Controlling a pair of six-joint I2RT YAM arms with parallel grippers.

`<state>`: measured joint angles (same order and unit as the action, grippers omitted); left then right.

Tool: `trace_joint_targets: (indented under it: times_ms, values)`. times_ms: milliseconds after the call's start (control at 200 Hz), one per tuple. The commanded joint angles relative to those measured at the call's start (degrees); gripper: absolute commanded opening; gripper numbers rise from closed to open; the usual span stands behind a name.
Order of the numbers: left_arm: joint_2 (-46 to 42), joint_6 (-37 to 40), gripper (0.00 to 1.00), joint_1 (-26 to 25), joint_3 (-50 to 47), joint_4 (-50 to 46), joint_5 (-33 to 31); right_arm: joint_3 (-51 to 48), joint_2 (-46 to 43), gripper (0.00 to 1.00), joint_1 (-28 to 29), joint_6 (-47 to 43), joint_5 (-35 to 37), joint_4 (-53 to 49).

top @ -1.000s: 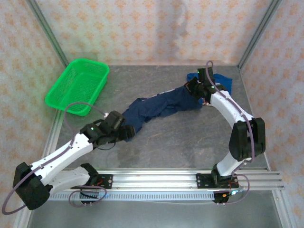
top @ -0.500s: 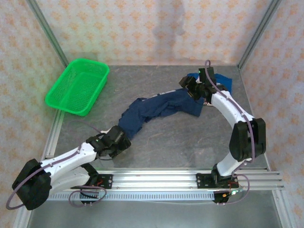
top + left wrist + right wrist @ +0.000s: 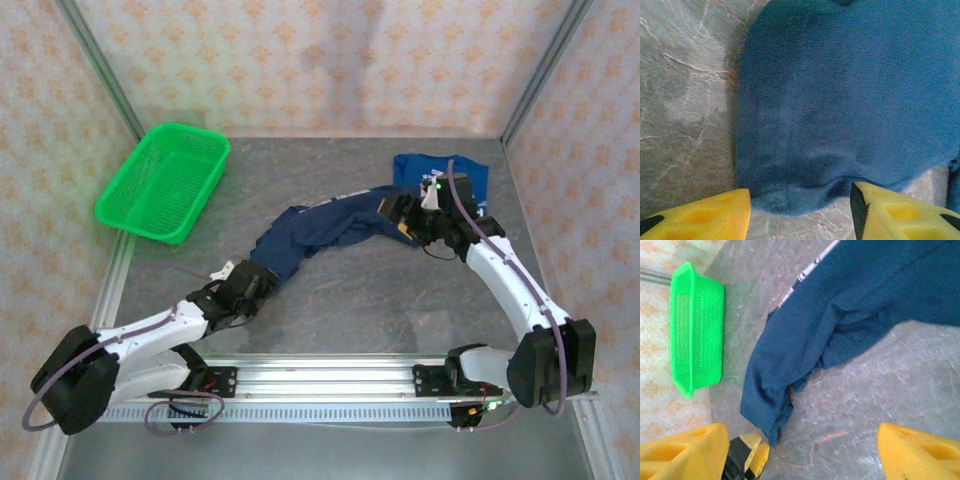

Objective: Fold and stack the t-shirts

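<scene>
Top external: navy tee (image 3: pixel 320 228) lies rumpled diagonally on grey stone-look table (image 3: pixel 400 295), brighter blue tee (image 3: pixel 415 166) far right; patterned walls (image 3: pixel 300 60) around. Left gripper (image 3: pixel 800 212) and right gripper (image 3: pixel 805 455) stand open, holding nothing.

Top overhead; left wrist close, right farther; all share navy tee (image 3: pixel 320 228).

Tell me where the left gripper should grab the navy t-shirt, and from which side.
Probably the rounded near-left end of the navy t-shirt, approached low from the near-left. The shirt lies as a long band running toward the far right, and this thick end faces the left gripper, sitting between its open jaws.
</scene>
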<state>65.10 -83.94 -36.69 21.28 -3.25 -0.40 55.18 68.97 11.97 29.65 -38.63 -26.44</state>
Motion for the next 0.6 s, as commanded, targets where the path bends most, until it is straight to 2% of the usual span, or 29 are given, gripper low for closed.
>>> trace_joint_targets:
  times_ms: [0,105,195,390,595]
  values:
    - [2.50,-2.28,0.52,0.39,0.90,2.60,-0.07,-0.15,-2.45,0.78,0.08,-3.00,0.48,-3.59]
    - [3.05,-3.02,0.48,0.39,1.40,-0.42,-0.34,0.70,-2.26,0.78,-0.19,-3.96,1.93,-5.39]
    - [4.24,-3.21,0.40,0.42,1.37,1.15,-1.18,1.32,-1.66,0.78,-0.53,-4.58,6.44,-8.08]
    - [6.93,1.50,0.00,3.61,4.66,0.94,-1.80,1.34,1.44,0.78,-1.89,-4.08,13.30,-9.73]
    - [-2.76,11.78,0.00,5.30,12.14,-13.01,-3.19,1.87,7.79,0.76,-3.58,-10.47,20.18,-8.62]
